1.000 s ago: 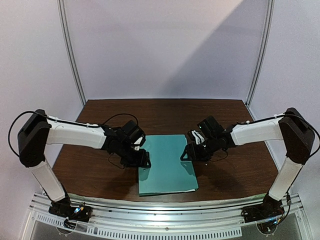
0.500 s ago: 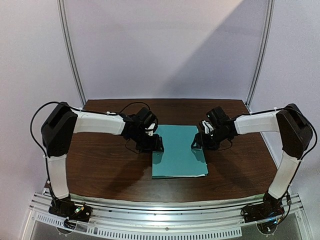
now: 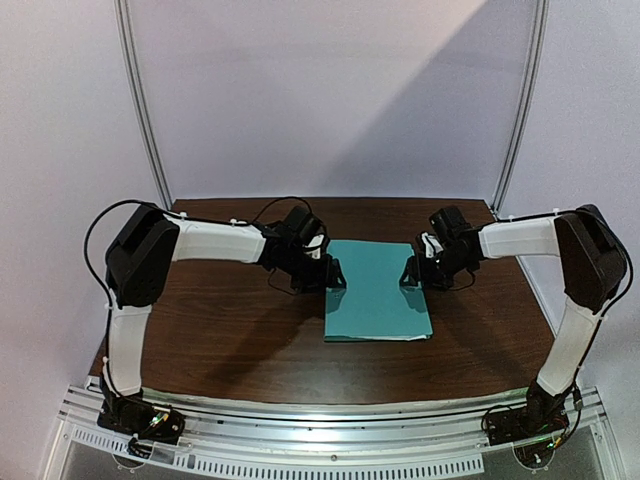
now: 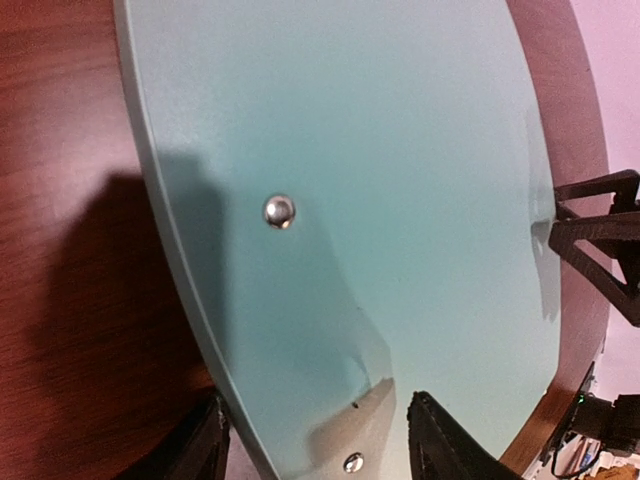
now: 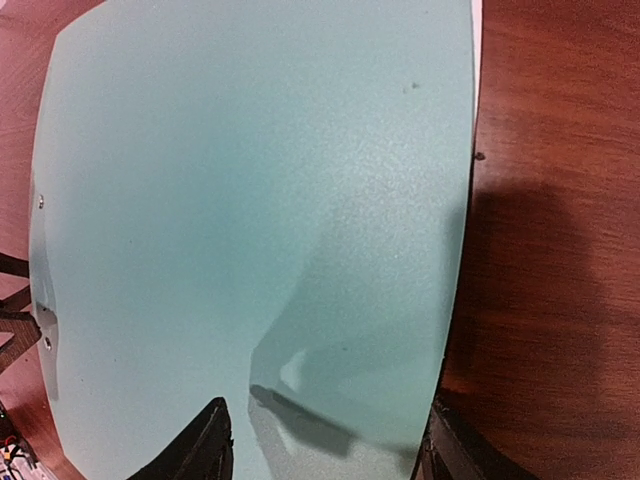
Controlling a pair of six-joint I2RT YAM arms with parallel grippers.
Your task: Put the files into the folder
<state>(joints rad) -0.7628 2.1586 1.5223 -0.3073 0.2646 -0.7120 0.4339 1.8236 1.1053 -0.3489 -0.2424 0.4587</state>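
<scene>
The teal-green folder (image 3: 378, 290) lies shut and flat on the brown table; it fills the left wrist view (image 4: 380, 180) and the right wrist view (image 5: 250, 200). My left gripper (image 3: 335, 275) is open at the folder's left edge, which runs between its jaws (image 4: 315, 450). My right gripper (image 3: 408, 272) is open at the folder's right edge, which also lies between its jaws (image 5: 325, 450). The files are almost hidden inside: only a thin white strip (image 5: 474, 60) shows along the right edge, and a white corner (image 3: 422, 338) shows at the near right.
Two metal rivets (image 4: 279, 210) sit near the folder's spine. The dark wood table (image 3: 220, 320) ends at an aluminium rail (image 3: 320, 420) in front. White walls with metal posts (image 3: 145, 110) close the back and sides.
The folder has slid away from the front edge, towards the back and right. Both arms have reached out with it, staying at its left and right edges.
</scene>
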